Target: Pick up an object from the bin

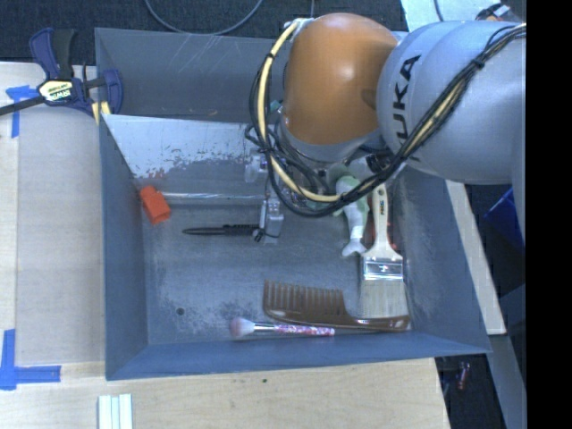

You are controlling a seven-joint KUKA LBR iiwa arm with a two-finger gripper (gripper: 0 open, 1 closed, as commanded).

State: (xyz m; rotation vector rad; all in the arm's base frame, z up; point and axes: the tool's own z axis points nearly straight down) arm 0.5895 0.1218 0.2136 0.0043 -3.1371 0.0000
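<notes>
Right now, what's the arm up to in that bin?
The KUKA arm reaches in from the right, its gripper low in the middle of the bin, at the right end of a thin black pen-like tool lying flat. Whether it grips it, I cannot tell. Lying apart: an orange block on the left, a paintbrush on the right, a brown comb and a pink-handled brush by the near wall.

Single overhead camera, slightly oblique, close above the grey bin (pixel 206 275), arm (pixel 447 96) from right.
</notes>
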